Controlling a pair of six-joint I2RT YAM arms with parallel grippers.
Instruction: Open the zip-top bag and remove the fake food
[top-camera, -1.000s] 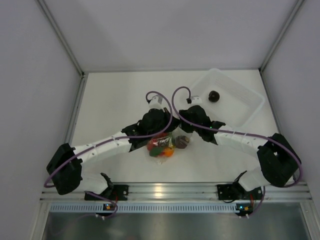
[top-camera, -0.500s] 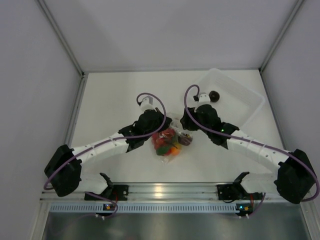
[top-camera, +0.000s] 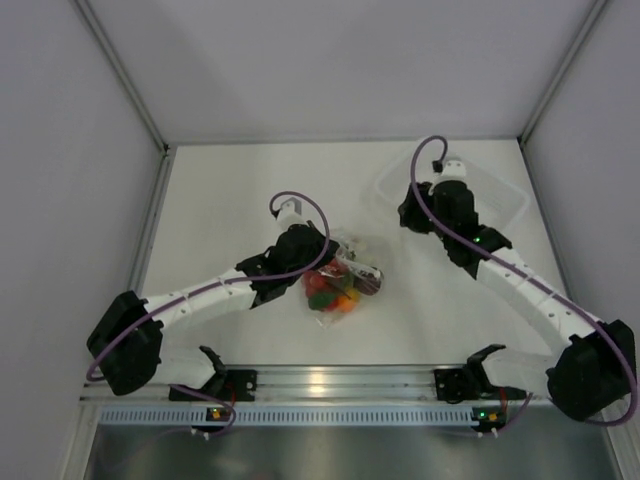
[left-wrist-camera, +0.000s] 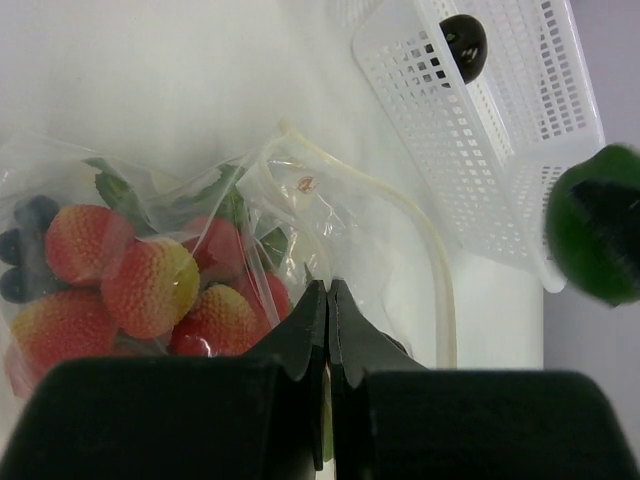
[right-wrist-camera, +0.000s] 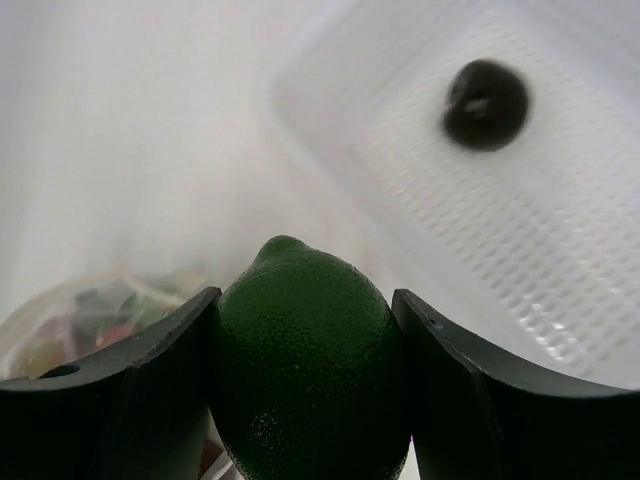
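Fingers (left-wrist-camera: 300, 335) of the left hand (left-wrist-camera: 327, 300) pinch the zip-top bag (left-wrist-camera: 300, 200); the right hand (right-wrist-camera: 305, 310) clamps a green fake fruit (right-wrist-camera: 305, 380).

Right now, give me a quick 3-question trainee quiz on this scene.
1. What does the right tool hold? A) a red berry B) a green round piece C) nothing
2. True or false: the left tool is shut on the zip-top bag.
3. Fill in: the tub holds one round piece; its colour is ____.
Key: 1 B; 2 true; 3 dark.
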